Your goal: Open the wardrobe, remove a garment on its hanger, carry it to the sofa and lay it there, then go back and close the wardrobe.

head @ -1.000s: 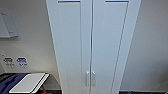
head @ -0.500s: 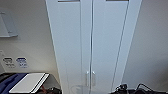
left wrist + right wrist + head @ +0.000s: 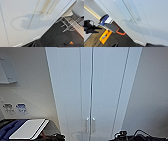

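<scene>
The wardrobe (image 3: 100, 92) stands straight ahead, tall and white, with both panelled doors shut. Its two small vertical handles (image 3: 90, 124) sit side by side at the centre seam, low in the head view. Dark parts of my left arm (image 3: 57, 137) and right arm (image 3: 123, 135) poke in at the bottom edge, on either side of the handles and apart from them. The left wrist view looks close onto the door fronts (image 3: 25, 18) and the handles (image 3: 48, 6). In the right wrist view the doors (image 3: 144, 18) and a handle (image 3: 121, 11) also loom near.
A bin with a white and blue lid (image 3: 28, 128) stands left of the wardrobe, below small wall signs (image 3: 15, 108). White chair legs (image 3: 67, 23) stand on the dark floor to the right. An orange item (image 3: 104, 36) lies on the floor by the bin (image 3: 109, 24).
The view has closed in slightly on the wardrobe. Dark parts of both arms have come up into the bottom edge of the head view.
</scene>
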### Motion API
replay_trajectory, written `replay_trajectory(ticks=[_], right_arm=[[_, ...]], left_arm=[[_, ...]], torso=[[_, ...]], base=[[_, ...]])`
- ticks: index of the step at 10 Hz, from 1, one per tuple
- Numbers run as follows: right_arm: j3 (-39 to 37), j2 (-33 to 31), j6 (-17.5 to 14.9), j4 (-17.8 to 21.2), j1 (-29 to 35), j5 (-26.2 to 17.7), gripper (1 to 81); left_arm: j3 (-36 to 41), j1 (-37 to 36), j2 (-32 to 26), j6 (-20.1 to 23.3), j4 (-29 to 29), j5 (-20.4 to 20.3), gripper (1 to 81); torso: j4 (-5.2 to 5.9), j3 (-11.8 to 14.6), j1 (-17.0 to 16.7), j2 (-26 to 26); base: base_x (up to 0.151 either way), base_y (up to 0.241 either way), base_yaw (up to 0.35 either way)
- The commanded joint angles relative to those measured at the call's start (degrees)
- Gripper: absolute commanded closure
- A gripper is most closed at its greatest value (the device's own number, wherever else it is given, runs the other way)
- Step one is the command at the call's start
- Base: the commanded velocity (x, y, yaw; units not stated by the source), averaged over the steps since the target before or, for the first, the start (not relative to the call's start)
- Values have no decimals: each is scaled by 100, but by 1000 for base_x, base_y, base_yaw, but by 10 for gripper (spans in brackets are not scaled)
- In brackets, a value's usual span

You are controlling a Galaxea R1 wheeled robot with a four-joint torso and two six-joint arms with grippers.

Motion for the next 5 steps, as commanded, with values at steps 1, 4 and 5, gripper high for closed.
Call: replay_trajectory(ticks=[1, 4, 5], right_arm=[[-181, 204, -1, 4, 884, -153, 10], [-366, 573, -1, -31, 1227, -223, 10], [-470, 722, -1, -48, 1341, -240, 10]], left_arm=[[-64, -875, 36, 2, -89, 98, 10], [-276, -1147, 283, -95, -106, 124, 10], [-380, -1278, 413, -129, -141, 255, 10]], torso=[[0, 6, 0, -3], [0, -230, 6, -3], [0, -231, 6, -3]], base=[[0, 0, 0], [0, 0, 0], [0, 0, 0]])
